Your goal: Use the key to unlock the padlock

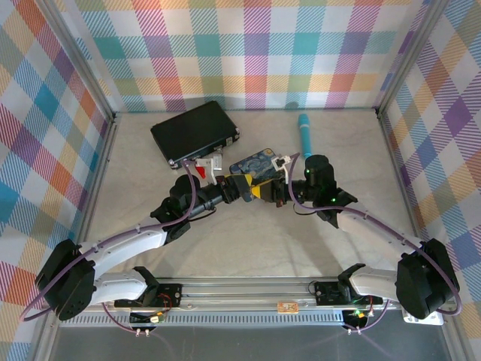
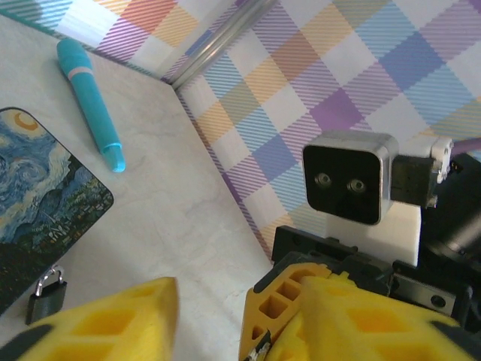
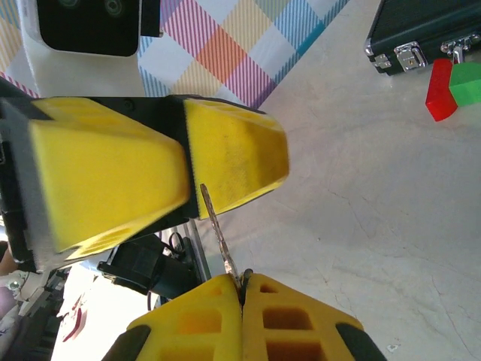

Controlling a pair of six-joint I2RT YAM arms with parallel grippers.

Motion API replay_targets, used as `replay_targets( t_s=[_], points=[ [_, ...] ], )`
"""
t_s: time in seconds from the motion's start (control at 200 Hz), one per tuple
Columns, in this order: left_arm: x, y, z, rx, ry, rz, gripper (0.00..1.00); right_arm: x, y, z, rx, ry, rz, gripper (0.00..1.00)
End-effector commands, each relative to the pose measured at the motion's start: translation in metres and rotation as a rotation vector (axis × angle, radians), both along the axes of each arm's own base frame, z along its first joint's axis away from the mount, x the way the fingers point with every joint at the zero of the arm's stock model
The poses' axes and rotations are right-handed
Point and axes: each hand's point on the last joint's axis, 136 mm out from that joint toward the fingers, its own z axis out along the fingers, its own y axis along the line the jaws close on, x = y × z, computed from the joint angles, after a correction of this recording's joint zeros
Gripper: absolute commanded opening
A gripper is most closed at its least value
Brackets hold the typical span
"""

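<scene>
Plaid walls all round, pale marbled table point(image 1: 248, 248) underneath, and the two arms meet mid-table just in front of the starry-night tin point(image 1: 259, 164). Right gripper point(image 3: 242, 289) is clamped tight on the key point(image 3: 218, 233): a thin silver blade sticks up out of its pressed-together yellow fingers, tip close to the left gripper point(image 3: 186, 147). From the left wrist camera that left gripper is parted, with bare table showing through the gap and nothing pinched in it. And the padlock point(image 2: 46, 297)? It sits alone on the table, just beside the tin's edge, shackle towards the tin. Teal pen point(image 2: 90, 105) lies beyond the tin, and the black case point(image 1: 195, 131) is off to the left, with a red block point(image 3: 438, 94) and a green block point(image 3: 466, 79) near it
</scene>
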Motion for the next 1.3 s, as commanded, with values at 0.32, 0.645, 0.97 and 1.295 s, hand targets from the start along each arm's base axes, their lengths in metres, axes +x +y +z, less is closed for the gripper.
replay_targets(
  t_s=[0.32, 0.645, 0.97, 1.295],
  points=[
    [-0.002, -0.006, 0.018, -0.034, -0.045, -0.042, 0.0, 0.003, 0.0, 0.011, 0.034, -0.029, 0.013, 0.0],
    [-0.001, -0.002, 0.017, -0.049, -0.047, -0.015, 0.0, 0.009, -0.011, 0.021, 0.114, -0.038, -0.048, 0.34],
    [-0.001, -0.002, 0.02, -0.065, -0.049, -0.017, 0.0, 0.009, 0.0, 0.024, 0.203, -0.007, 0.033, 0.37],
    [0.001, -0.002, 0.02, -0.067, -0.046, -0.006, 0.0, 0.002, 0.001, 0.013, 0.205, 0.027, 0.053, 0.38]
  ],
)
